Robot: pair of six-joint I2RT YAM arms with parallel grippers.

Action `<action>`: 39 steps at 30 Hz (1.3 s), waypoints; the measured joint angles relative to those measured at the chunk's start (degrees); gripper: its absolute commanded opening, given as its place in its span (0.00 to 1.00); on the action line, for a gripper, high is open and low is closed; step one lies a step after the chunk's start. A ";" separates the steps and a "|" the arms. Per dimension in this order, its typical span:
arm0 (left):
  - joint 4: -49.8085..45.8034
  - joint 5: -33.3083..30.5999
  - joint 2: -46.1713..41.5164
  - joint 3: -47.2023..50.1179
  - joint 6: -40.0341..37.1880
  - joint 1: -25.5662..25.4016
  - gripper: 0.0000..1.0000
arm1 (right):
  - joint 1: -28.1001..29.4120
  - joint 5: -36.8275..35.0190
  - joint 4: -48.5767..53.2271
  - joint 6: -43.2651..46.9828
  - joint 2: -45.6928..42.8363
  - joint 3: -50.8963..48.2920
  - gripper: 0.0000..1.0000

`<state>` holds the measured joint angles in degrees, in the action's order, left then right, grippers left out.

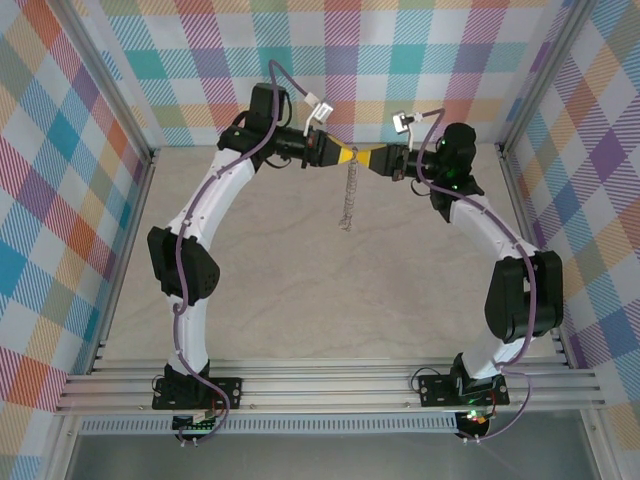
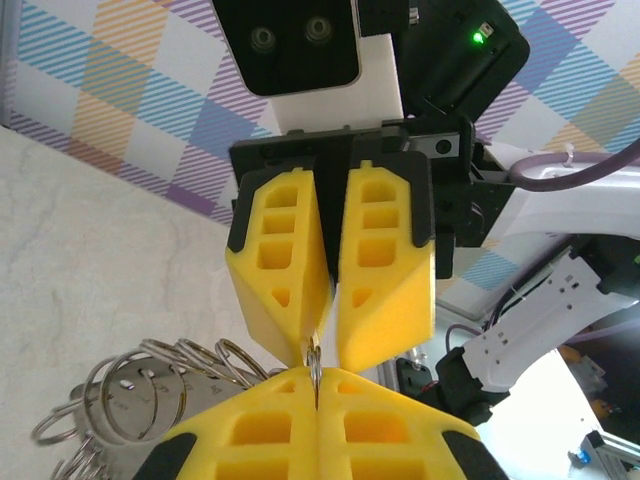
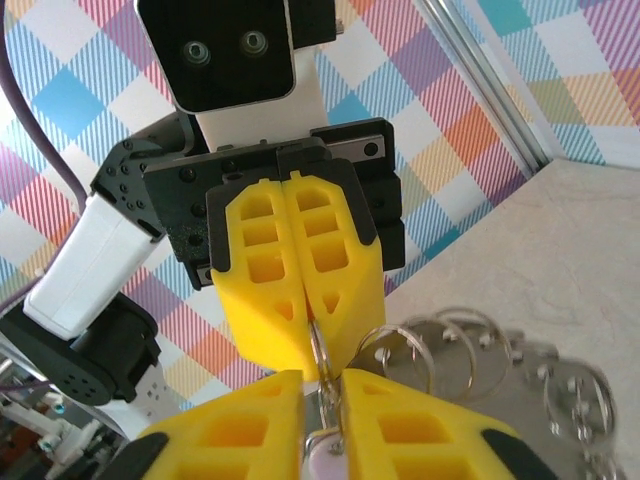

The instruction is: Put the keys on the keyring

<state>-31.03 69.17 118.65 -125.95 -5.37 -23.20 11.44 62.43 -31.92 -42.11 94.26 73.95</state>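
My two grippers meet tip to tip, raised above the far middle of the table. The left gripper point(image 1: 345, 155) point(image 2: 317, 375) is shut on a thin silvery split ring of the keyring point(image 2: 314, 362) point(image 3: 322, 350). From there a string of silvery rings point(image 1: 347, 195) hangs towards the table. The right gripper point(image 1: 362, 157) point(image 3: 322, 378) faces it with its jaws a narrow gap apart around the same ring. A small silvery piece, part of the ring point(image 3: 335, 455), sits in that gap. I cannot tell whether it is clamped.
More linked rings and a flat metal tag point(image 2: 140, 395) point(image 3: 480, 345) bunch beside the fingers. Aluminium frame rails point(image 1: 330, 385) run along the near edge, and checked walls point(image 1: 60, 180) enclose the beige table point(image 1: 330, 310) on three sides.
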 measured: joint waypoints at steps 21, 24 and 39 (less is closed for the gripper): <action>8.83 -1.31 -2.80 2.95 6.21 -0.42 0.00 | -0.22 -1.27 -8.81 -6.08 -1.22 -5.38 0.39; 8.94 -1.36 -2.80 2.95 6.49 -0.72 0.00 | -0.09 -1.40 -9.01 -6.36 -1.22 -5.40 0.39; 9.20 -2.49 -2.80 3.15 7.32 -1.16 0.00 | 0.96 -2.60 -8.76 -5.92 -1.22 -5.64 0.33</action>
<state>-21.82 66.67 115.85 -122.80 1.96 -24.36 12.40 59.83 -40.69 -48.03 93.03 68.31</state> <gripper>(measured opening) 0.049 0.354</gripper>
